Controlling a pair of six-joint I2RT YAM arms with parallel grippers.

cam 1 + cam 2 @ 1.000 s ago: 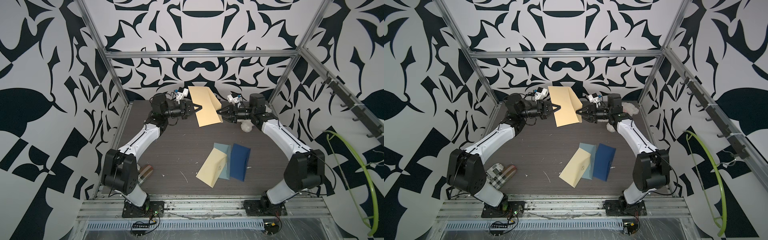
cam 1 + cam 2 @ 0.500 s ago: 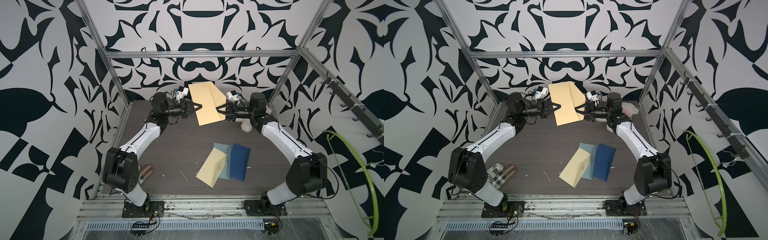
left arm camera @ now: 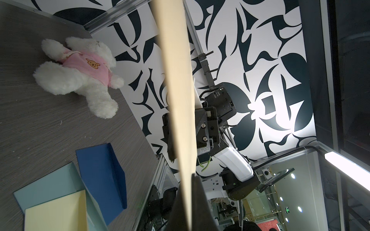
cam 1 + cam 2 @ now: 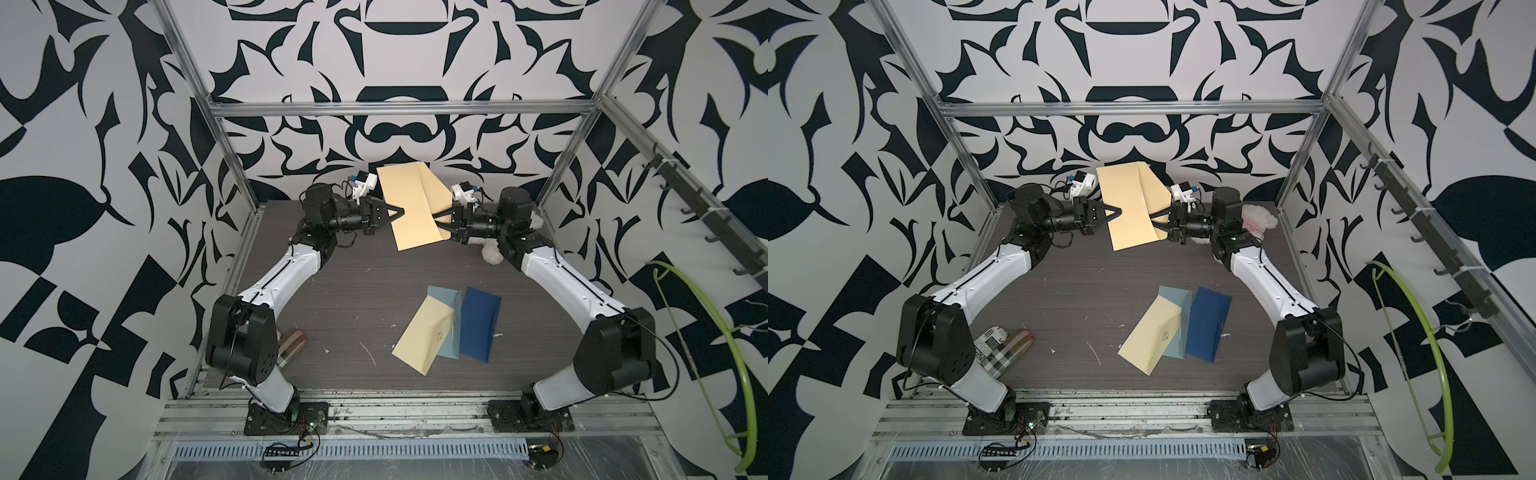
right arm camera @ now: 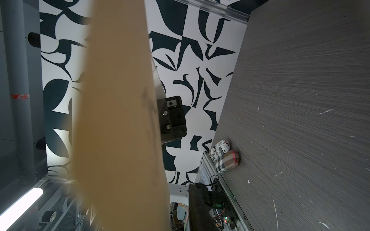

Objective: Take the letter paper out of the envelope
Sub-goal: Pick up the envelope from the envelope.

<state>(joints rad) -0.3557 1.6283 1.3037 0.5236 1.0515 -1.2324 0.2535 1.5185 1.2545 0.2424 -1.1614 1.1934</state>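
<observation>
Dark woodgrain table (image 4: 353, 286) enclosed by black-and-white patterned walls (image 4: 399, 54). Both arms stretched toward far end. Tan envelope (image 4: 415, 199) held aloft between them, edge pinched by left gripper (image 4: 402, 210); opposite edge straddled by right gripper (image 4: 434, 219), grip cannot be told.

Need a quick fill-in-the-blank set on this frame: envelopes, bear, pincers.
1. Flat on the table lie ___ envelopes.
2. The yellow envelope lies partly on the ___ blue one.
3. The bear wears a ___ shirt.
4. The left pincer grips the held envelope off the table; the ___ pincer straddles its other edge.

Missing words: three; light; pink; right
</observation>
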